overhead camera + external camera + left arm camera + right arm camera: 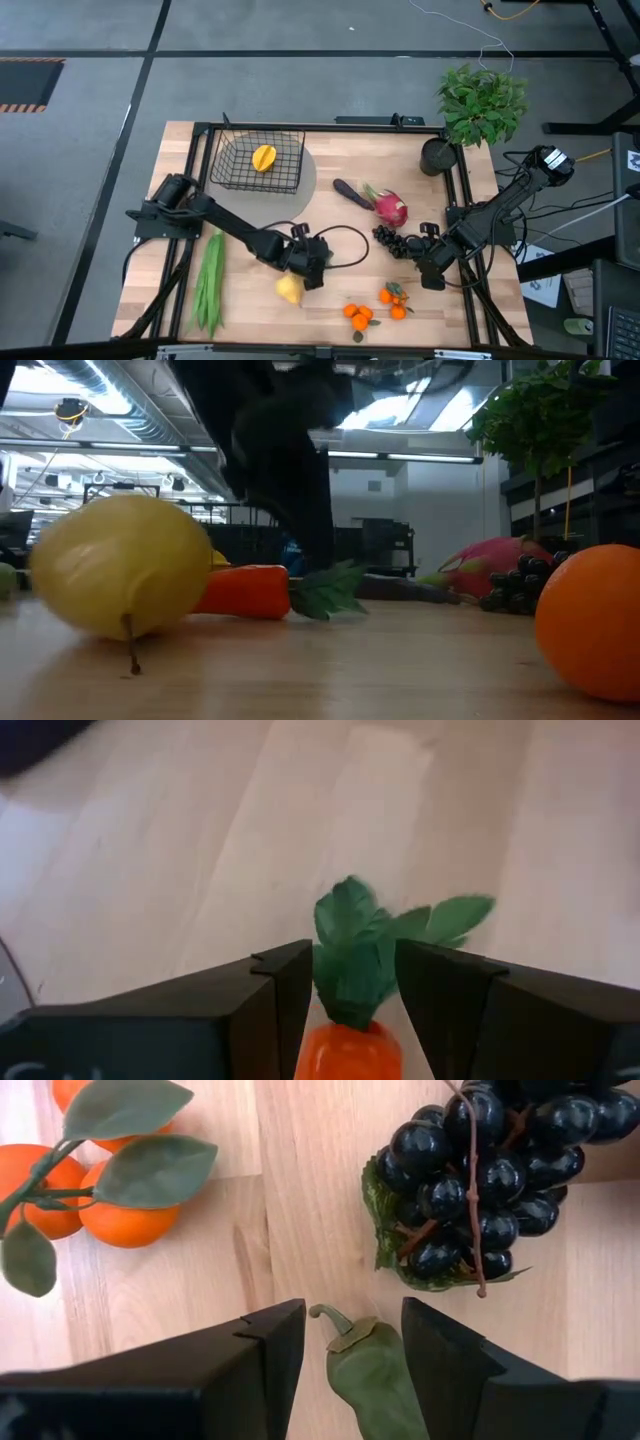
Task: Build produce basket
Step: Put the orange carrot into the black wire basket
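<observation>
The black wire basket [258,162] stands at the far left with a yellow pepper [264,157] in it. My left gripper [312,262] is at the table's middle, part open above the carrot [345,1050], which lies on the table [250,592] behind the yellow pear [289,289]. My right gripper [432,272] is near the right edge, part open above a dull green pepper [368,1375]. Dark grapes [392,239], the pink dragon fruit [390,209], the eggplant [352,192], oranges [360,315] and green beans [208,280] lie on the table. My left gripper is open above the carrot at its leafy top [350,985], where the green leaves meet the orange body. The carrot lies level on the table [250,592], its leaves [325,590] sticking out past the fingers. My right gripper is over the green pepper's stem end [350,1342], the curled stem pointing out past the fingertips. The rest of the pepper shows between the fingers.
A dark round cup [437,157] and a leafy potted plant [482,100] stand at the far right corner. A second group of oranges [395,300] lies just left of my right gripper. A black frame [320,128] runs around the table.
</observation>
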Tool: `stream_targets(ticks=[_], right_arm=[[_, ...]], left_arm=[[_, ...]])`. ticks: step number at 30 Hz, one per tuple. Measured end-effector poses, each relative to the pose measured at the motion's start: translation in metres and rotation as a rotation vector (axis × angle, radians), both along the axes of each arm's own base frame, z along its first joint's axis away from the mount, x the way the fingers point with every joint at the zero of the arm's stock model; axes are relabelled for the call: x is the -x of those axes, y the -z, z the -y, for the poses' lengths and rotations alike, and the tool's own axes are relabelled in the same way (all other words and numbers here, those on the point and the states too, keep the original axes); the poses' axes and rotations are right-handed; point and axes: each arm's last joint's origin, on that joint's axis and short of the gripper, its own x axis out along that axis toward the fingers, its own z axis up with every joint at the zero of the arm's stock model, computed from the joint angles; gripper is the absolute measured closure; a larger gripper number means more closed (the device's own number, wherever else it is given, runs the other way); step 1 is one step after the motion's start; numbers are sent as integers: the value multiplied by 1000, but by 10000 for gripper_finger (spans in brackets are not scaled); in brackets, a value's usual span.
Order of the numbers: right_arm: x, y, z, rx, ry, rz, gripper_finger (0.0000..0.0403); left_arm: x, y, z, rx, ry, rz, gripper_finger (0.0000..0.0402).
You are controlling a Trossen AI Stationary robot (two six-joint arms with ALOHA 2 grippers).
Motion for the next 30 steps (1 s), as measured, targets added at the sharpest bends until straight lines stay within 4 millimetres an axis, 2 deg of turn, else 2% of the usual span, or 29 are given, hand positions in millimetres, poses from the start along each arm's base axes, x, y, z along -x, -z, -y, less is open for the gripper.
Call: stream_targets(ticks=[7,17,20,25,30], right_arm=[[0,0,0,0,0,0,247],[0,0,0,0,1,0,247],[0,0,0,0,1,0,247],[0,0,0,0,1,0,247],[0,0,0,1,1,0,247]], left_arm=[[-6,17,-9,19,21,-62,268],[-8,18,-14,59,34,-79,268],[-11,32,-14,123,74,-130,268],[-14,42,-20,88,62,-150,268],[-17,39,-23,66,19,-103,295]])
